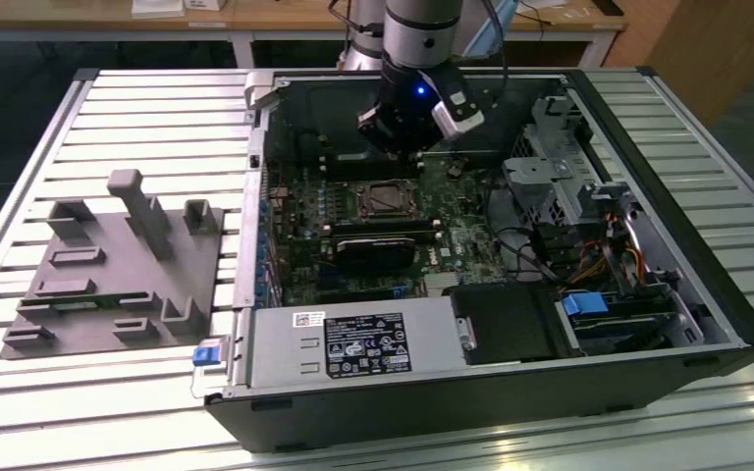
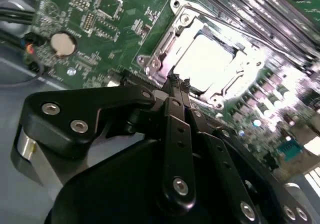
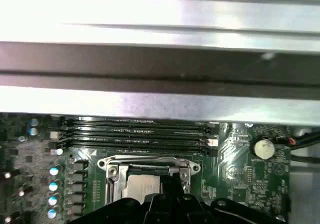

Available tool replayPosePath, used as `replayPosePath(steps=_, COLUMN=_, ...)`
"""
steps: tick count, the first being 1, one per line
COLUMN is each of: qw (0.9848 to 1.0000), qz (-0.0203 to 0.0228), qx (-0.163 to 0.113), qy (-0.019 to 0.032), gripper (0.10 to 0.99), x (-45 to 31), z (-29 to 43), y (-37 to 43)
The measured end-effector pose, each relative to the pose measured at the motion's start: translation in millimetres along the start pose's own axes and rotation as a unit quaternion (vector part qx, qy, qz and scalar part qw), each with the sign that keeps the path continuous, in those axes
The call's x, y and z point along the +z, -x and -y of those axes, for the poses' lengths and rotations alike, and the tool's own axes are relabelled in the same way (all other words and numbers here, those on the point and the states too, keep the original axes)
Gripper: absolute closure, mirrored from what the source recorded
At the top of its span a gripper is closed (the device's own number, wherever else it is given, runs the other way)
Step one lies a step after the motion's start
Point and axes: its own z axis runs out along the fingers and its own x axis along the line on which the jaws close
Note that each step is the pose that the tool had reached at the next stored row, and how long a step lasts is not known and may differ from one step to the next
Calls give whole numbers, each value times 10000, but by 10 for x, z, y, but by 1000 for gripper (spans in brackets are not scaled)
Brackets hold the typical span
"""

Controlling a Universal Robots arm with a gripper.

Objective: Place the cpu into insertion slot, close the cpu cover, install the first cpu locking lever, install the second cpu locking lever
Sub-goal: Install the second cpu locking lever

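Observation:
The cpu (image 2: 205, 61) (image 3: 142, 186) lies flat in the insertion slot (image 1: 384, 199) on the green motherboard, its silvery top showing through the window of the cpu cover (image 2: 165, 41) (image 3: 150, 163). The cover lies down over the chip. My gripper (image 2: 177, 81) (image 3: 172, 176) hangs just above the socket's edge, its black fingers (image 2: 172, 114) pressed together with nothing visible between them. In the exterior view the gripper (image 1: 397, 147) is inside the open computer case, a little beyond the socket. A thin metal lever (image 2: 150, 53) runs along the side of the socket nearest the fingertips.
Long black memory slots (image 3: 135, 131) run beside the socket. A black block (image 1: 377, 250), a power supply (image 1: 350, 343), a drive cage (image 1: 548, 177) and cables crowd the case. A coin battery (image 2: 63, 43) sits on the board. A grey fixture (image 1: 115, 265) stands on the table at the exterior view's left.

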Motion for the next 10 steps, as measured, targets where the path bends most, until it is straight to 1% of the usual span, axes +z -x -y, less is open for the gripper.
replayPosePath(steps=2, qw=10000, qz=-3, qx=0, qy=0, gripper=969, x=-31, z=4, y=0)
replayPosePath(steps=4, qw=10000, qz=-4, qx=1, qy=1, gripper=969, x=-34, z=24, y=-1)
replayPosePath(steps=7, qw=10000, qz=-3, qx=6, qy=1, gripper=969, x=-36, z=87, y=-4)
replayPosePath(steps=10, qw=10000, qz=-3, qx=9, qy=1, gripper=969, x=-39, z=174, y=-6)
